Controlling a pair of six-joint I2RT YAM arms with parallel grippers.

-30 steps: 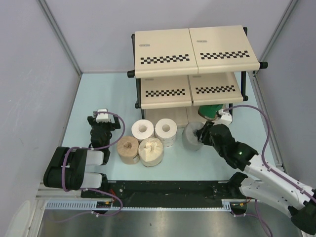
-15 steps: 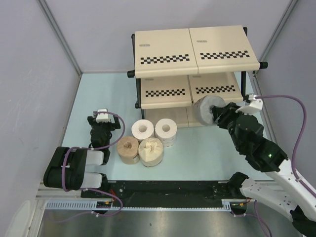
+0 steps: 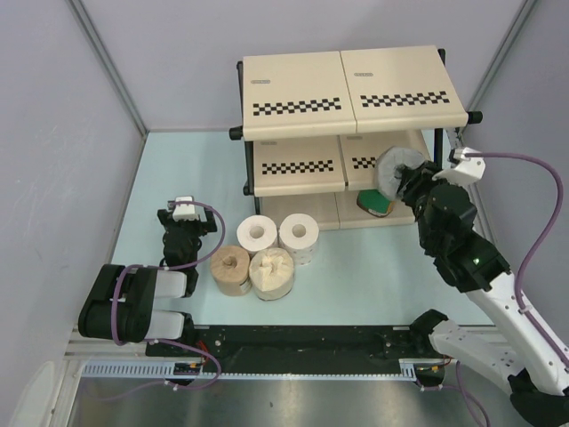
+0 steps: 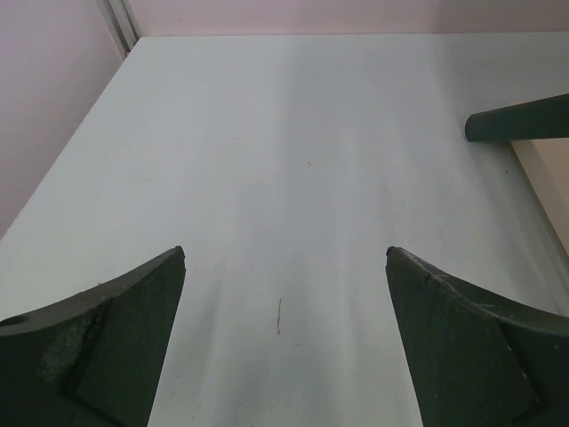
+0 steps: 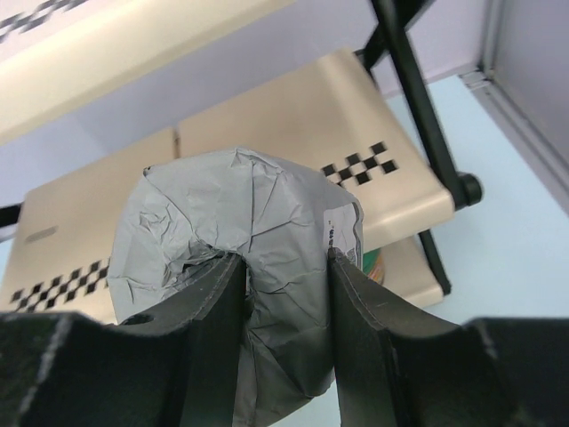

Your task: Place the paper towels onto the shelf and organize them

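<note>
My right gripper [image 3: 409, 181] is shut on the grey roll [image 3: 394, 170], held in the air in front of the right end of the middle tier of the shelf [image 3: 293, 89]. In the right wrist view the grey roll [image 5: 267, 222] sits pinched between my fingers, with the shelf [image 5: 267, 133] behind it. The green roll [image 3: 373, 202] lies on the bottom tier, also showing in the right wrist view [image 5: 372, 267]. Two white rolls [image 3: 257, 234] [image 3: 299, 233], the tan-brown roll [image 3: 230, 268] and the cream roll [image 3: 272, 272] stand on the table. My left gripper [image 3: 184, 212] is open and empty.
The left wrist view shows only bare table between my left fingers [image 4: 116, 338], with a black shelf foot [image 4: 520, 120] at the right. Grey walls enclose the table on the left, back and right.
My right gripper has lifted the grey roll from the table in front of the shelf, up and right, to the level of the middle tier. The left arm has not moved.
</note>
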